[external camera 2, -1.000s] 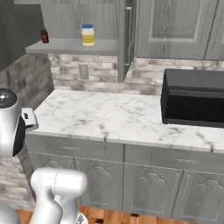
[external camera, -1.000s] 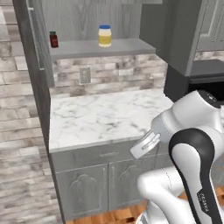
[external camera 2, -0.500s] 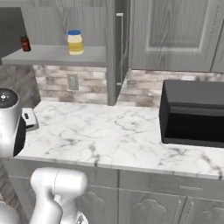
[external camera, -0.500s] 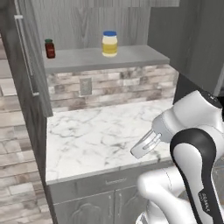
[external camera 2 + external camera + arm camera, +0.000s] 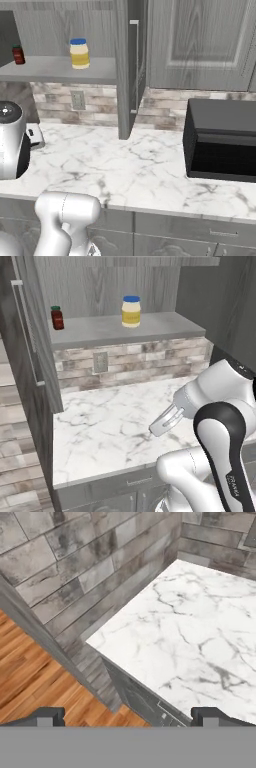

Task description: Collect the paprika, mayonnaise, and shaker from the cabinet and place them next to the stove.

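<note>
- The tool (image 5: 128, 716) is open: in the hand view its two dark fingertips (image 5: 46, 716) stand far apart at the bottom corners, with nothing between them.
- Beyond the tips lie the edge of the white marble surface (image 5: 200, 637), a wood floor (image 5: 30, 677) at lower left and a grey brick wall (image 5: 75, 557) at upper left.
- In the left base view the arm (image 5: 220, 421) fills the lower right, over the surface.
- The cabinet (image 5: 30, 346) stands open at upper left; on its grey shelf (image 5: 150, 326) the paprika (image 5: 57, 318) sits at the left and the mayonnaise (image 5: 131, 311) stands well apart, near the middle.
- In the right base view a black box-shaped appliance (image 5: 220, 140) rests on the surface at right.
</note>
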{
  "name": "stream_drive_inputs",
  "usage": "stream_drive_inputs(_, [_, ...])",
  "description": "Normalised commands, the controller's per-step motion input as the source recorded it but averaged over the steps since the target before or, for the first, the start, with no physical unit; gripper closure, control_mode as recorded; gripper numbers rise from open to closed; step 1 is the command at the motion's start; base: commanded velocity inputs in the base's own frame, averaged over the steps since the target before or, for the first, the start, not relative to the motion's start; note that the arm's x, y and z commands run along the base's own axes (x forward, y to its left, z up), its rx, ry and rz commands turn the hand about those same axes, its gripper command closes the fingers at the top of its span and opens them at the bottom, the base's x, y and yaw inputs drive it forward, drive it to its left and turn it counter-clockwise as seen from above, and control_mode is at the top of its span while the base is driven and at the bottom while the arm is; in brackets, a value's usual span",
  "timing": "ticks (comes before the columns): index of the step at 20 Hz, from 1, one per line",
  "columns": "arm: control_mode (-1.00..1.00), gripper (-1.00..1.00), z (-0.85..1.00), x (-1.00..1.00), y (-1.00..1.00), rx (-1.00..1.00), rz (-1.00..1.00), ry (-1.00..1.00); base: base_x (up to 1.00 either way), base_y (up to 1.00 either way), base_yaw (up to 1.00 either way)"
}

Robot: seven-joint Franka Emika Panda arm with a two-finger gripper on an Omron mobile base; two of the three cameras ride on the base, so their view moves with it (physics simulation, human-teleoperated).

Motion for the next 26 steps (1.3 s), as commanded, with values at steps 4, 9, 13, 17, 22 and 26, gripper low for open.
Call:
stream_drive_inputs(4, [1.00, -1.00, 0.00, 0.00, 0.00, 0.00, 0.00, 0.00, 0.55, 0.44, 0.00])
stream_drive_inputs(9, [-1.00, -1.00, 0.11, 0.04, 0.06, 0.00, -0.10, -0.09, 0.00, 0.00, 0.00])
stream_drive_inputs(13, [-1.00, -1.00, 0.67, 0.19, 0.04, -0.05, -0.33, -0.17, 0.00, 0.00, 0.00])
stream_drive_inputs(17, [-1.00, -1.00, 0.63, 0.41, 0.05, -0.07, -0.38, -0.13, 0.00, 0.00, 0.00])
stream_drive_inputs(22, [-1.00, -1.00, 0.53, 0.51, -0.02, -0.01, -0.27, -0.09, 0.00, 0.00, 0.00])
stream_drive_inputs(26, [-1.00, -1.00, 0.35, 0.58, -0.13, 0.01, -0.10, -0.16, 0.00, 0.00, 0.00])
